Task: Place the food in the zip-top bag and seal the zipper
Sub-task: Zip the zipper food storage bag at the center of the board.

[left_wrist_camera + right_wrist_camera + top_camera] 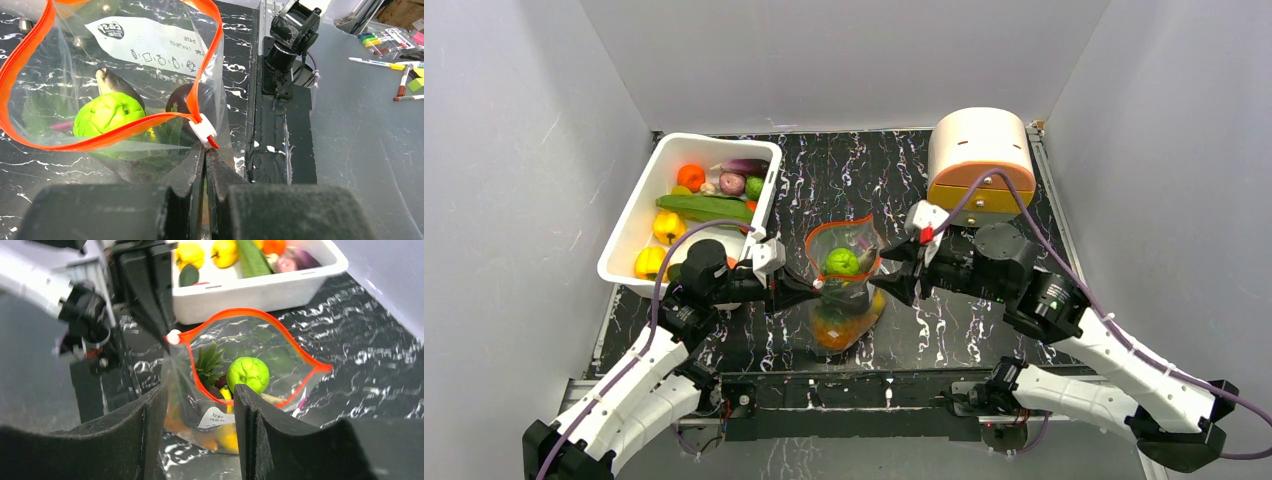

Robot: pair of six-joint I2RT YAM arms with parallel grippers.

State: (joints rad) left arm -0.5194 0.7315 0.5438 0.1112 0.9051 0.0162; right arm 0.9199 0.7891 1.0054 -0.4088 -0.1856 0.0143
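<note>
My left claw (205, 150) pinches the zip-top bag (125, 45) just under its white slider (202, 131); my right claw (200, 390) hangs wide beside the open zipper (240, 310). The bag sits mid-tabletop (944, 180) between them, food (247, 374) inside. I'd hold that corner taut so the mouth gapes.

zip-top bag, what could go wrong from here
The left gripper pinches only a corner of the zip-top bag by the white slider; floppy plastic could slip out. The right gripper is open, so the bag may slump. The green toy fruit sits high and could block the zipper.
</note>
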